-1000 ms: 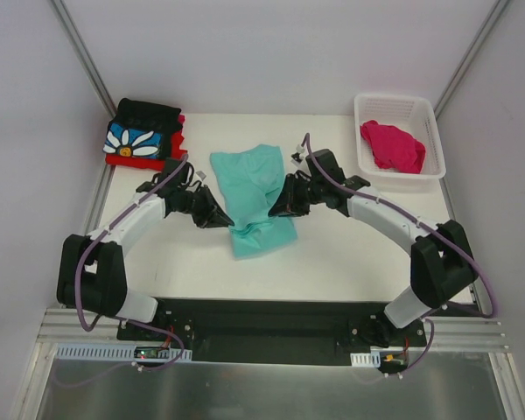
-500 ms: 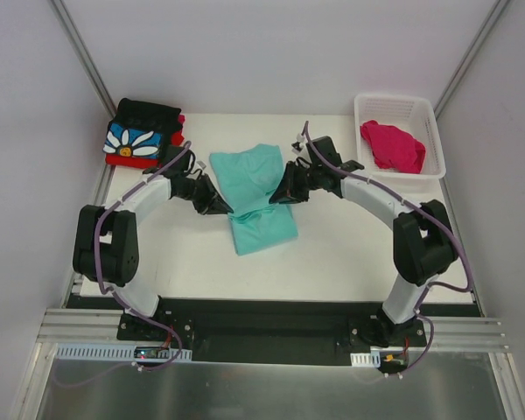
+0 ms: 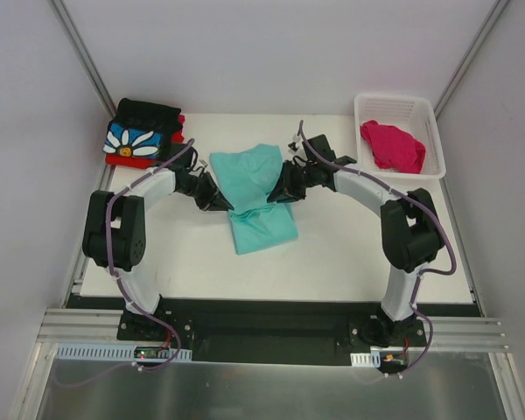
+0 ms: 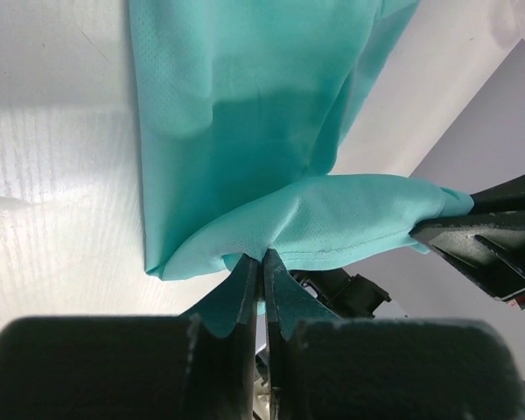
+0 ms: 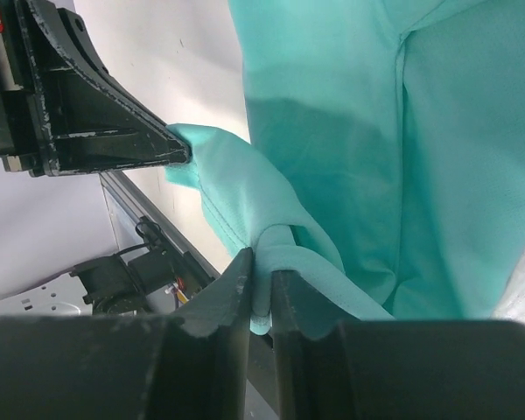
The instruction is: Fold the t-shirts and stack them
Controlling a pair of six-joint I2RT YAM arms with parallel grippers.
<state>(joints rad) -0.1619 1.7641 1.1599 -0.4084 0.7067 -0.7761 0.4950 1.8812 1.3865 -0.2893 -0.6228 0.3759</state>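
A mint-teal t-shirt [image 3: 255,188] lies lengthwise in the middle of the table, pinched in at its waist. My left gripper [image 3: 228,208] is shut on the shirt's left edge [image 4: 271,245], and my right gripper [image 3: 274,198] is shut on a bunched fold of its right edge [image 5: 284,254]. Each wrist view shows the other gripper's fingers holding the far side of the same cloth. A black t-shirt with a white daisy on blue [image 3: 140,138] sits folded on a red one [image 3: 122,161] at the back left. A magenta-pink t-shirt [image 3: 392,145] lies crumpled in the basket.
The white lattice basket [image 3: 434,131] stands at the back right corner. Metal frame rails run along both sides of the table, and the arm bases sit at its near edge.
Both grippers have carried the teal shirt's near edges toward the back, so the near half has flattened and lengthened. Both arms have stretched further out over the table.
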